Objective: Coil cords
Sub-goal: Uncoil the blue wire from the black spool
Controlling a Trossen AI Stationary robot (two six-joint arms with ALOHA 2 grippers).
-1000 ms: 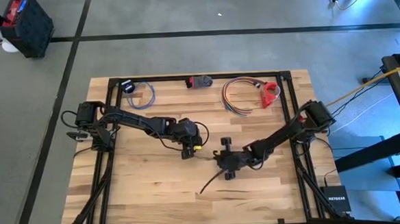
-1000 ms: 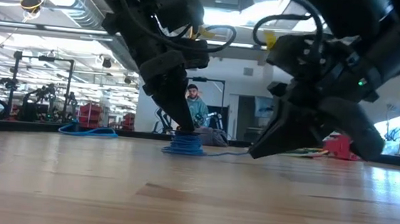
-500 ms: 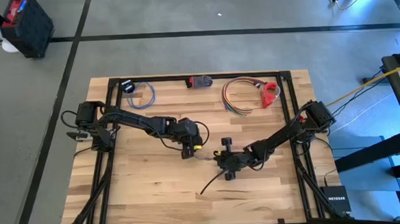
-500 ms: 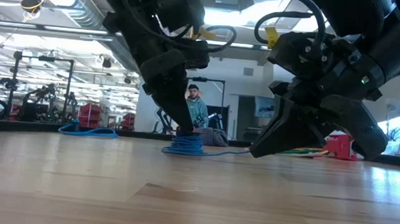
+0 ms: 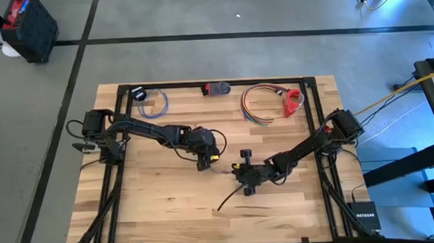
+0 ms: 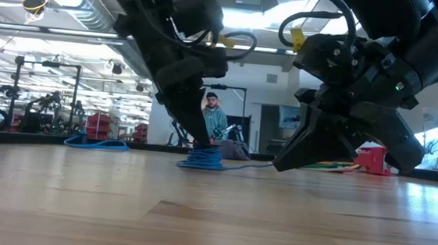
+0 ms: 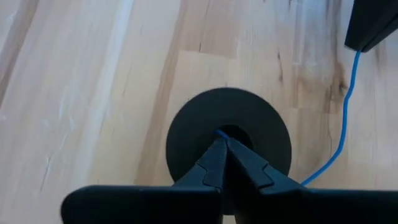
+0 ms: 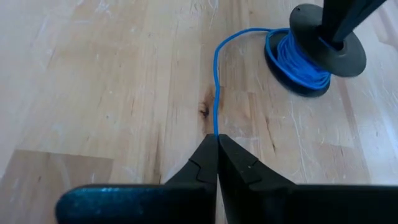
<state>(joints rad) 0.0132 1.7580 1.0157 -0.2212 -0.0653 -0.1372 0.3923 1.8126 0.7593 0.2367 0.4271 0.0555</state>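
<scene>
Table [image 5: 162, 214]: wood, mid-area in use. Left gripper [image 7: 222, 144]: clenched, tips pressed into hub of black spool [image 8: 323, 43], directly below it. Right gripper [image 8: 216, 146]: clenched on blue cord [image 8: 215, 93]. Cord runs straight ahead from right gripper, then curves onto spool windings. Left arm nearer spool.
</scene>
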